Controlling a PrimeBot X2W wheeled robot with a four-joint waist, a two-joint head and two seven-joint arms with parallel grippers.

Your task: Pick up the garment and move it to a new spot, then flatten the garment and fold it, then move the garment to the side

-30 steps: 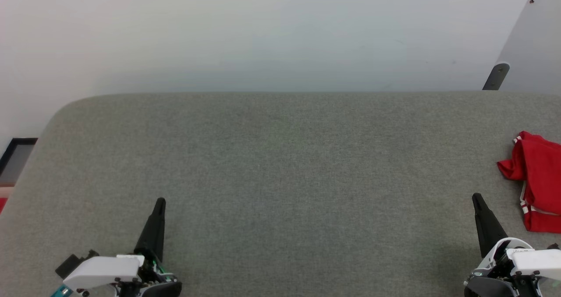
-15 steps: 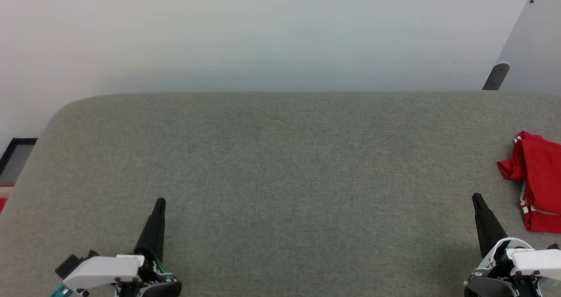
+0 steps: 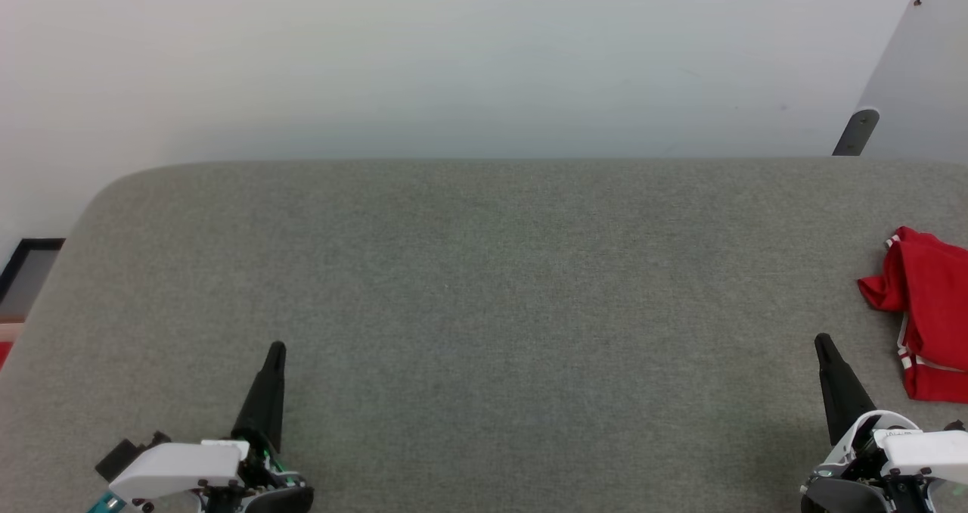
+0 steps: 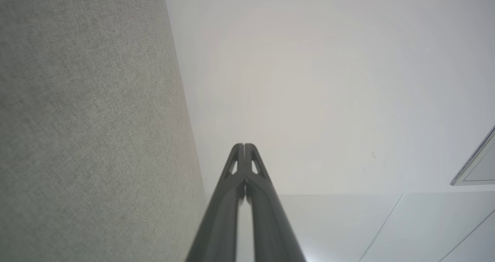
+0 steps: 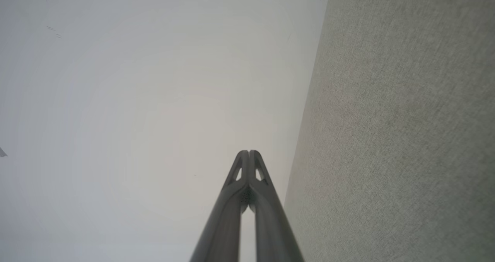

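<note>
- The garment (image 3: 926,309) lies folded on the right part of the grey fabric surface (image 3: 484,271), set back from its far edge. It is red with white striped trim showing, and the head view's border cuts it off.
- The right gripper (image 3: 823,343) is just beside the garment on its left, not touching it. Its fingers are pressed together and hold nothing.
- The left gripper (image 3: 277,346) is well apart, toward the surface's left edge. It is likewise closed and empty.
- A pale wall (image 3: 454,59) rises behind the far edge.
</note>
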